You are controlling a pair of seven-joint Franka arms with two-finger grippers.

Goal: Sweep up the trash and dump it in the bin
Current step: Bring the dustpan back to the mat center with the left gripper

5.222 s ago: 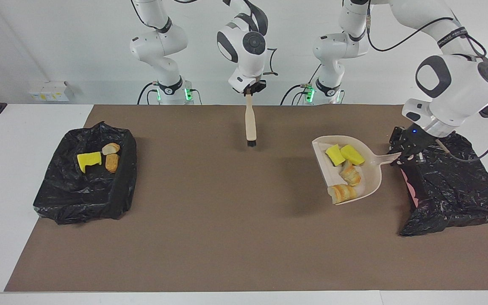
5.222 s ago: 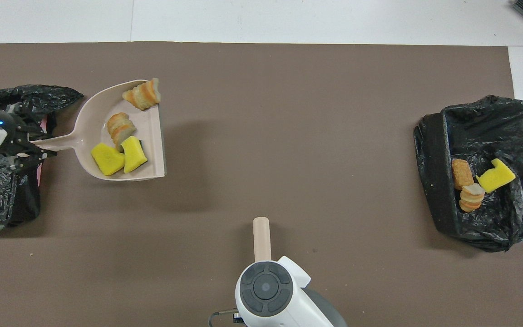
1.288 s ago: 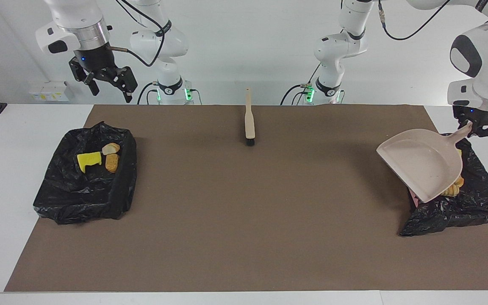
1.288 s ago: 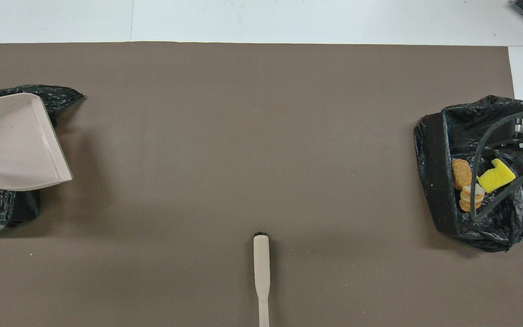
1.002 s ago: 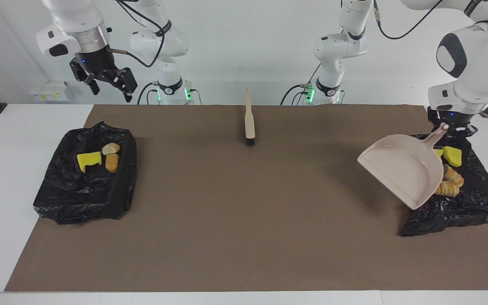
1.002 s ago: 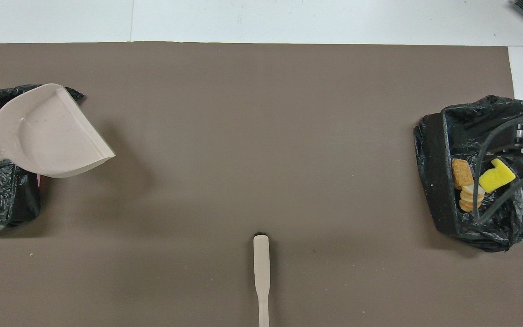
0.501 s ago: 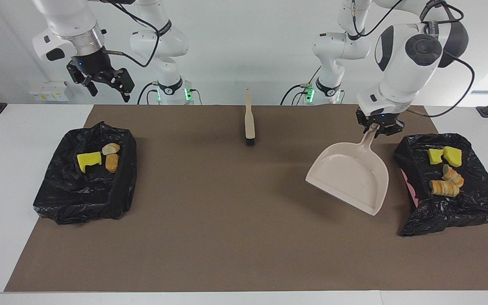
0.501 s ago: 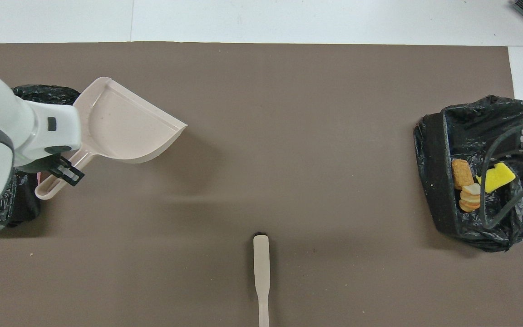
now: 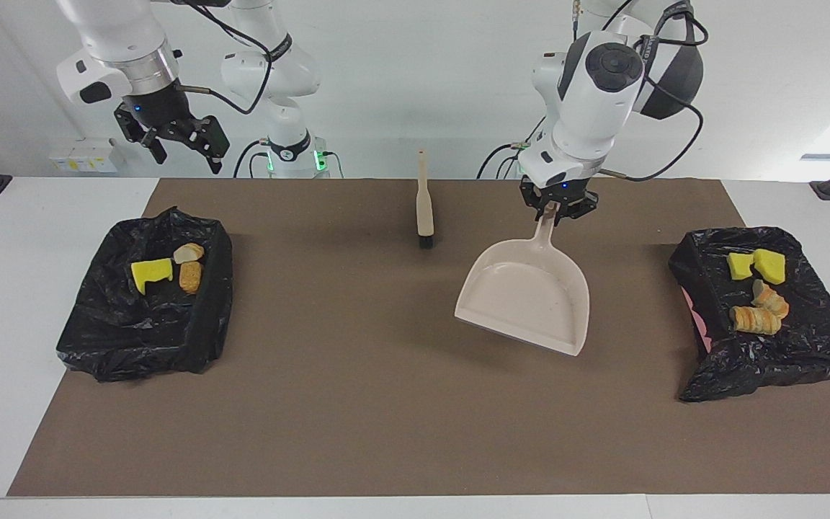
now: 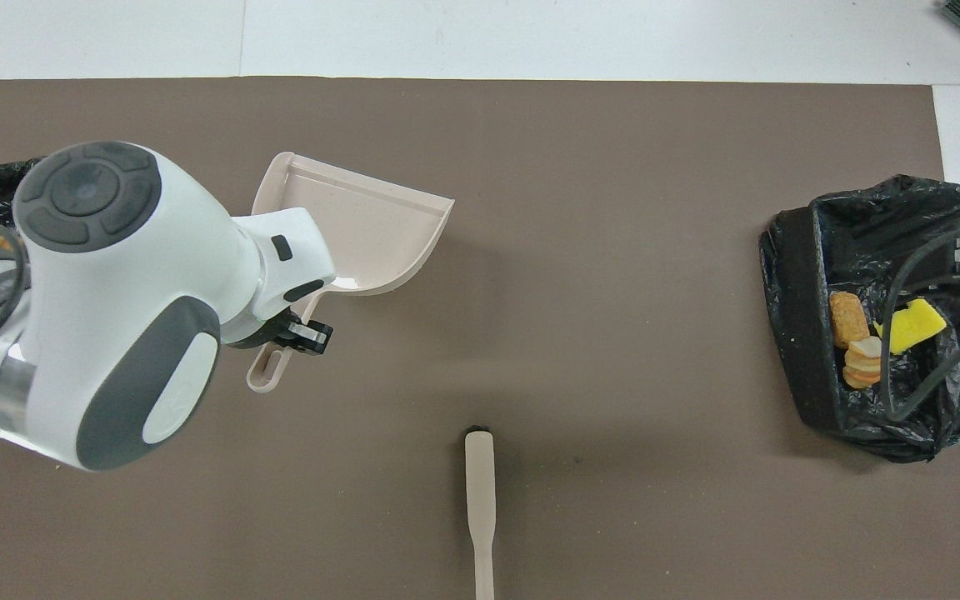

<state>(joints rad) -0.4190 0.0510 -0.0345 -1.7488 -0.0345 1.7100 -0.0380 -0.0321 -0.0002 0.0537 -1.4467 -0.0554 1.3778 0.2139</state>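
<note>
I see the left gripper (image 9: 558, 209) clamped on the dustpan (image 9: 527, 295); only the facing view shows the right gripper (image 9: 183, 148) spread.

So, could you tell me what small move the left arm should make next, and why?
Probably lower the empty dustpan onto the brown mat beside the brush and let go. The left gripper holds it by the handle above the mat, and all the trash visible lies in the two bag-lined bins.

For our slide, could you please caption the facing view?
Left gripper holds the empty dustpan above the mat; trash in both bins; right gripper waits open.
</note>
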